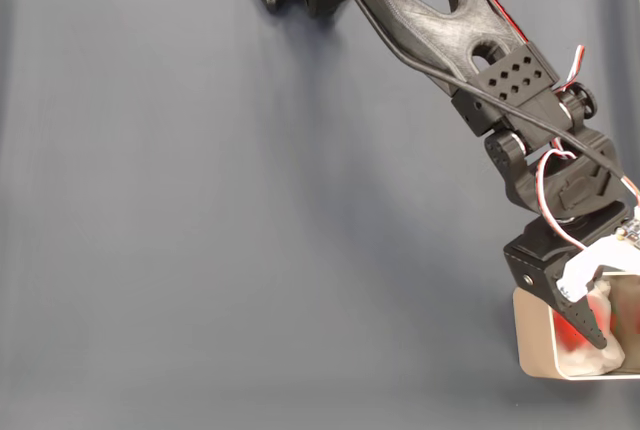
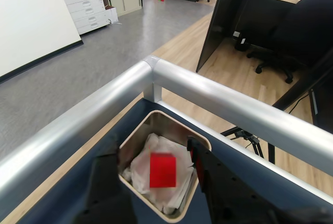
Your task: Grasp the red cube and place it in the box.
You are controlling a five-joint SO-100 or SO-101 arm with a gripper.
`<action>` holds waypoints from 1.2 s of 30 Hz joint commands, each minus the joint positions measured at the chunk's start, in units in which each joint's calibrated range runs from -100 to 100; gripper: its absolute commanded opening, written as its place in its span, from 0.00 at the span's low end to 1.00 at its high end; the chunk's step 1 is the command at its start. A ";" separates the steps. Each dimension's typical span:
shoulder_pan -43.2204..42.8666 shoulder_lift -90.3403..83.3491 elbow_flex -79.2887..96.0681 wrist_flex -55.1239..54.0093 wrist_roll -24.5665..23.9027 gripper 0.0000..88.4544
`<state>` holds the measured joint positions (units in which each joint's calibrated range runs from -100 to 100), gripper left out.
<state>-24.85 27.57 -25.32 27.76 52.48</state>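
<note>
Now we see the red cube [image 2: 162, 170] lying on crumpled white paper inside the box [image 2: 156, 118] | no readable writing | dark grey mat [image 1: 250, 230], metal rail [image 2: 223, 104] at the table edge, office floor and a chair [image 2: 296, 31] beyond | gripper [image 2: 156, 174] spread wide above the box, holding nothing.
</note>
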 commanded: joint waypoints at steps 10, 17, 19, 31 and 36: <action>-0.57 -1.92 -2.97 -0.06 1.03 0.51; -0.57 -2.01 -2.79 -0.39 0.88 0.51; -0.57 -2.01 -2.79 -0.47 0.88 0.51; -0.57 -1.92 -2.88 -0.80 0.83 0.51; -0.57 -1.92 -2.88 -0.80 0.78 0.51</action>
<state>-24.85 27.57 -25.32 27.92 52.97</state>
